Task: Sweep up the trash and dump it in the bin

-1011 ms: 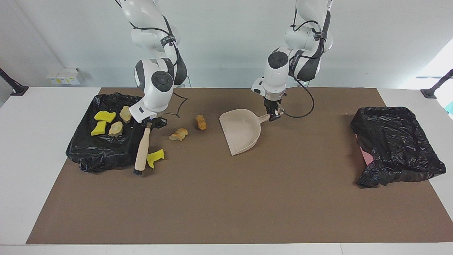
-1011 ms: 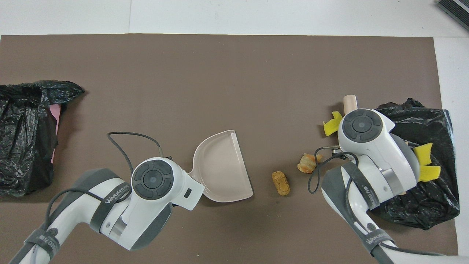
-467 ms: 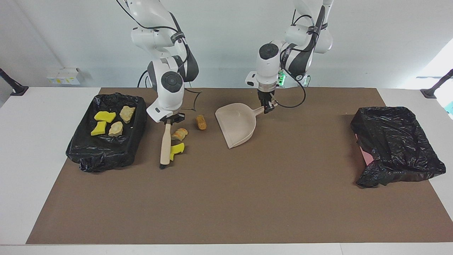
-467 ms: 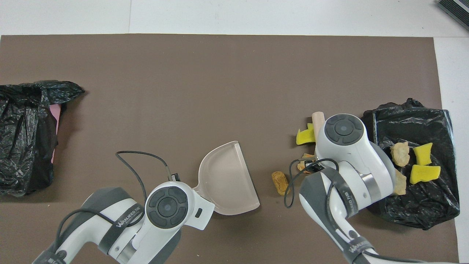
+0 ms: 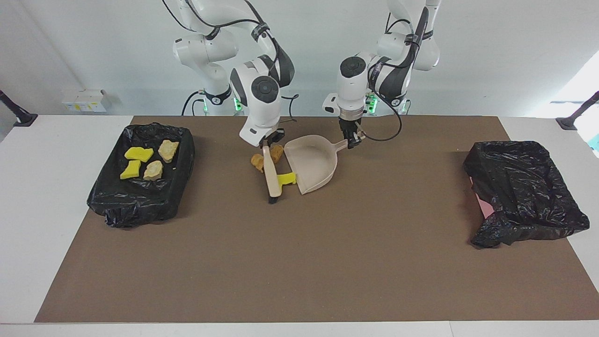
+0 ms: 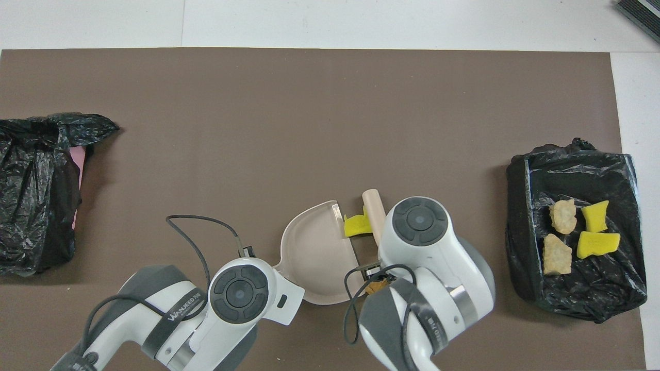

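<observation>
Brown mat spread over the white surface. At mat centre, beige dustpan, open mouth facing 9 o'clock in the facing view, handle clamped in the left tool, fingers shut on it. Right tool lowered just beside the pan's mouth, clamped on the upper end of a wooden-handled brush; brush lying along the mouth, dark bristles at its 6 o'clock end, farther from the robots. Loose trash gathered between brush and pan: one bright yellow foam scrap touching the pan's lip at the brush's lower half, and two tan-orange bread-like lumps, one at 9 o'clock of the brush handle, the other between handle and pan, nearer to the robots than the scrap. In the overhead view, yellow scrap at the pan's rim beside the brush handle; lumps largely hidden under the right arm. Toward the right arm's end of the mat, a black-lined tray carrying four more pieces: two yellow scraps and two tan lumps. Toward the left arm's end, the bin, draped in a black plastic liner, a pink wall showing at its edge, well apart from the pan.
</observation>
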